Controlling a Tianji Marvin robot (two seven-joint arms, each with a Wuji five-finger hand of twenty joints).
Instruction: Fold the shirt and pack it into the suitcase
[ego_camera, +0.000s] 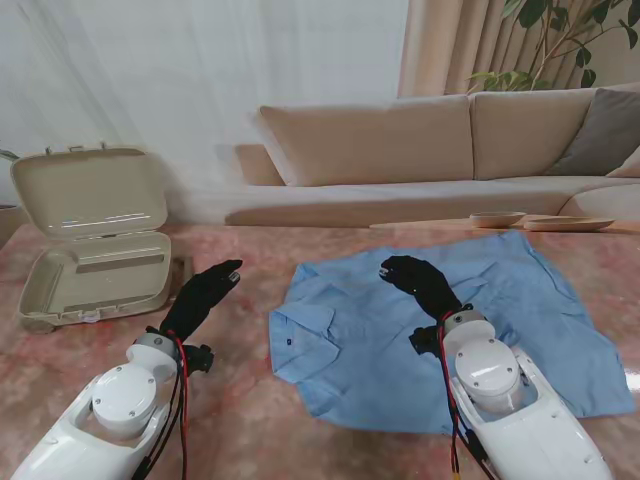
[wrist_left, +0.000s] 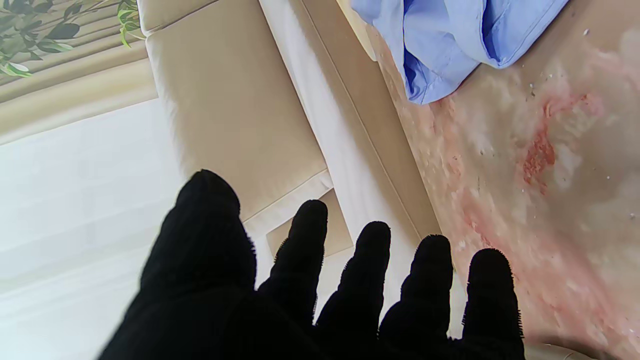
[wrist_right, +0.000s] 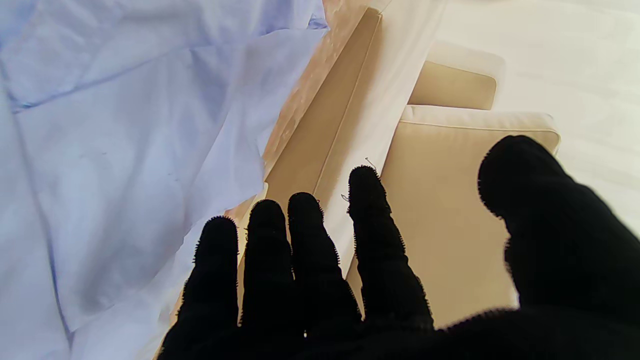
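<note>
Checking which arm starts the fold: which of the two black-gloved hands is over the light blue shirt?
The right hand: it hovers over the light blue shirt, fingers spread and holding nothing. The left hand is over bare marbled table, between shirt and beige suitcase.

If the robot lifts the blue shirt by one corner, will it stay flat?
Probably not. The shirt lies wrinkled with soft creases, so it likely droops and bunches when lifted. It looks thin and light, so a push would probably rumple it on the table instead of sliding it whole.

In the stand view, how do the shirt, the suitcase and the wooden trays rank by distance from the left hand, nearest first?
From the left hand:
1. Suitcase, open, just to its left.
2. Shirt, spread to its right; nearly as close.
3. Wooden trays, far right edge.
</note>
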